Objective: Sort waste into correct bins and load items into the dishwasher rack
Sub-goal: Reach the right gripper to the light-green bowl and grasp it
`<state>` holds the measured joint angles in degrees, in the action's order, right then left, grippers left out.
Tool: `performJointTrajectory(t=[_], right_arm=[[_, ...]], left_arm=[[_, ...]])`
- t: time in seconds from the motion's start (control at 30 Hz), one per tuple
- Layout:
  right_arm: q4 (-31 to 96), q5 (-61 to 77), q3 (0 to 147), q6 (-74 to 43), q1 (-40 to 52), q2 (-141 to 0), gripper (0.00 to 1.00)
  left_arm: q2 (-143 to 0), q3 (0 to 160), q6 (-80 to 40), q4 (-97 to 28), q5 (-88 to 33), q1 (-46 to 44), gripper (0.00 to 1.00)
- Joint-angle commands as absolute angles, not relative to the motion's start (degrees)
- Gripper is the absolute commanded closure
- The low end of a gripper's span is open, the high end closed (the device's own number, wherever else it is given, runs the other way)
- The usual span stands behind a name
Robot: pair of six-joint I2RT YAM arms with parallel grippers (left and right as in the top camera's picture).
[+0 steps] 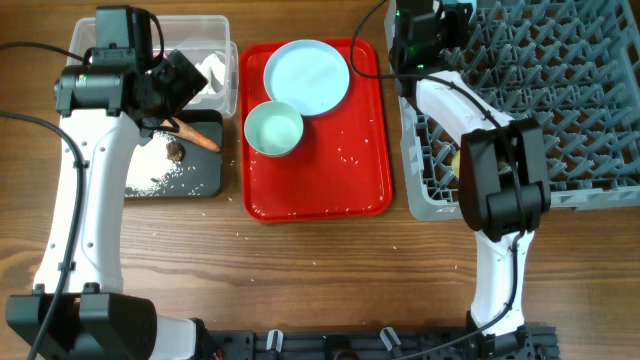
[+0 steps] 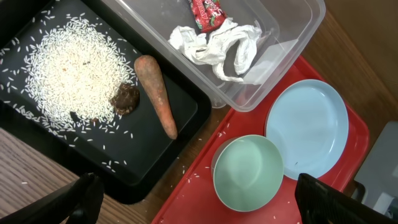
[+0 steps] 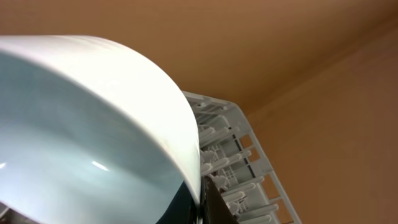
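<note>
On the left side of the table the sorting looks finished. The tissue [image 2: 217, 43] and the red sauce packet [image 2: 206, 12] lie in the clear tub [image 2: 292, 46]. The rice [image 2: 68, 68], the carrot [image 2: 157, 93] and the brown lump [image 2: 125, 98] lie in the black tray [image 2: 186, 106], with the lump just beside the carrot. A few loose grains are scattered on the red tray [image 1: 340, 180] and on the wood beside it.

The left gripper [image 2: 202, 202] hangs above the edge of the black tray, by the clear tub, jaws spread wide and holding nothing.

Loading is partly done, by my reading. The plate [image 1: 306, 76] and one bowl [image 1: 273, 129] sit on the red tray, touching each other, and both have yet to go across. The right gripper [image 1: 440, 25] is over the far-left corner of the rack [image 1: 560, 110]. Its jaws are pinched tight, apparently on the rim of another bowl [image 3: 93, 124] that fills its camera view, not yet set down. A yellow patch [image 1: 455, 160] inside the rack beside the right arm may be the cup. I see no spoon.

The packet carries white lettering, too small and creased to read. No other writing shows.
</note>
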<state>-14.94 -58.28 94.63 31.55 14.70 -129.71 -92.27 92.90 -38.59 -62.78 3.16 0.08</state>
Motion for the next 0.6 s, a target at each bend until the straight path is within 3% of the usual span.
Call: performJointTrajectory(t=[0.0, 0.2, 0.3, 0.33, 0.43, 0.47, 0.53, 0.57], right_arm=[[-13.72, -58.15, 94.96, 30.92, 15.16, -131.76, 0.96], [-11.79, -61.12, 94.96, 31.48, 18.26, -131.76, 0.95], [-10.46, -63.40, 94.96, 31.48, 20.03, -131.76, 0.74], [-9.96, -63.42, 94.96, 31.46, 20.53, -131.76, 0.59], [-9.76, -63.64, 94.96, 31.35, 22.13, -131.76, 0.41], [-9.76, -63.66, 94.96, 31.31, 22.55, -131.76, 0.32], [-9.78, -65.34, 94.96, 31.33, 23.42, -131.74, 0.00], [-9.76, -67.11, 94.96, 31.33, 23.79, -131.74, 0.00]], left_arm=[[-92.36, 93.01, -37.69, -62.67, 3.53, 0.16, 0.00], [-92.36, 93.01, -37.69, -62.67, 3.53, 0.16, 0.00], [-92.36, 93.01, -37.69, -62.67, 3.53, 0.16, 0.00], [-92.36, 93.01, -37.69, -62.67, 3.53, 0.16, 0.00], [-92.36, 93.01, -37.69, -62.67, 3.53, 0.16, 0.00], [-92.36, 93.01, -37.69, -62.67, 3.55, 0.16, 0.00], [-92.36, 93.01, -37.69, -62.67, 3.53, 0.16, 0.00], [-92.36, 93.01, -37.69, -62.67, 3.53, 0.16, 0.00]])
